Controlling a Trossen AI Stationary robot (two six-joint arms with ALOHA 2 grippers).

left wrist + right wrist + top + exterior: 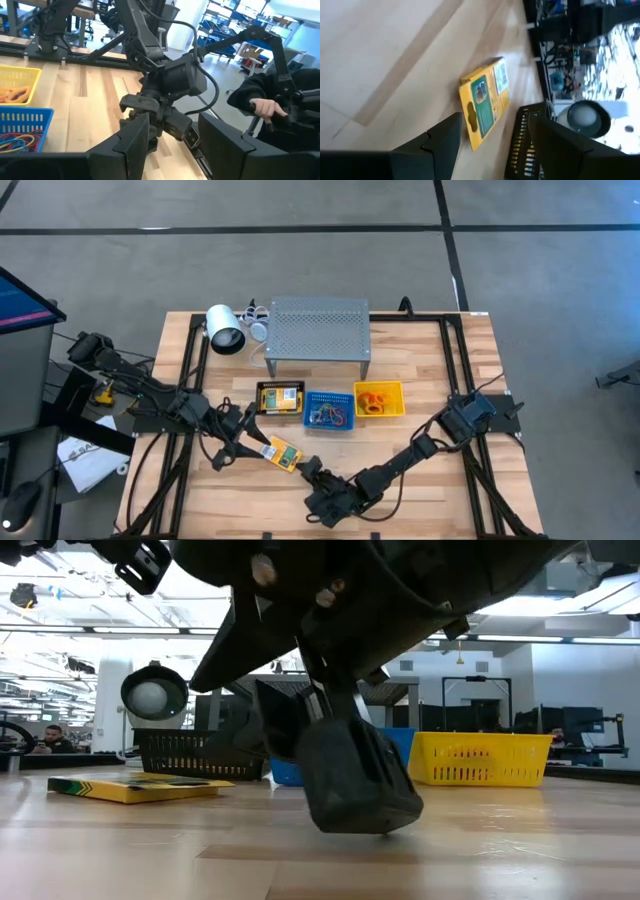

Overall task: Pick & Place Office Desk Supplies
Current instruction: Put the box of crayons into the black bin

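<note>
Left gripper (pixel 252 427): jaws apart, empty, crayon pack (pixel 282 452) at 4 o'clock. Right gripper (pixel 308 470): jaws part open, empty, low over table (pixel 420 500), pack at 10 o'clock.

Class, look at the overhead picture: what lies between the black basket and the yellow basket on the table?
In the high view, a blue basket holding coloured band loops sits between the black basket and the yellow basket.
</note>
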